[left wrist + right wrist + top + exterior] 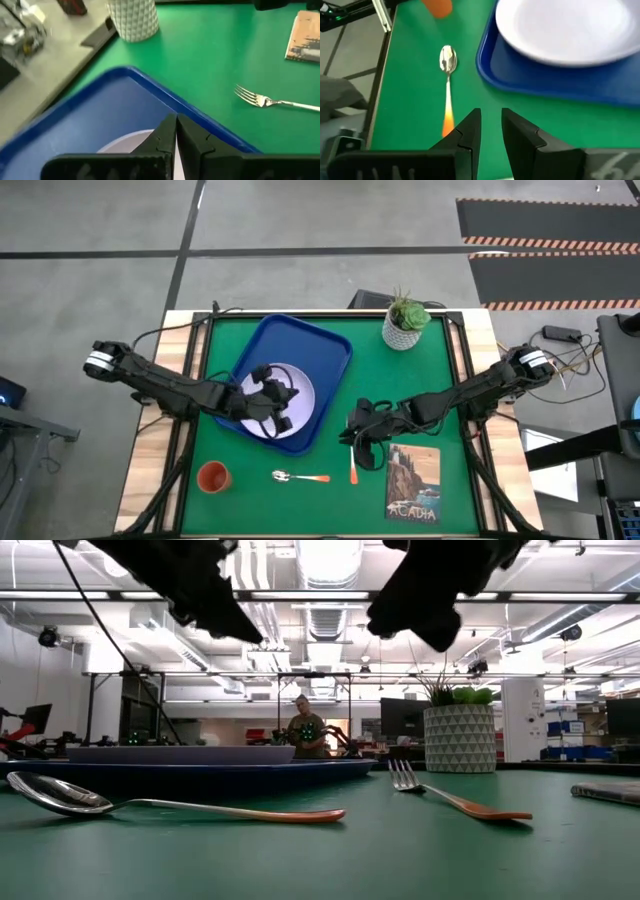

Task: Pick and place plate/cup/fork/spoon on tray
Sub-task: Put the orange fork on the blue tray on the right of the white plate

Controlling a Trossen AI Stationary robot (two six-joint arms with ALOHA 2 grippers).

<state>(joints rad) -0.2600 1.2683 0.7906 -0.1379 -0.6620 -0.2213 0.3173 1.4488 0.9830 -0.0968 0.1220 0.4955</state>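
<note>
One plate (296, 405) is seen lying in the tray (318, 348), directly under the left gripper (272, 402), whose fingers are pressed together. The fork (353, 467) lies well below the right gripper (362, 442), whose fingers are held slightly apart.

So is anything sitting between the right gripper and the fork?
Nothing visible does. The right gripper hovers well above the fork, on bare green mat, with the booklet lying off to the side.
</note>
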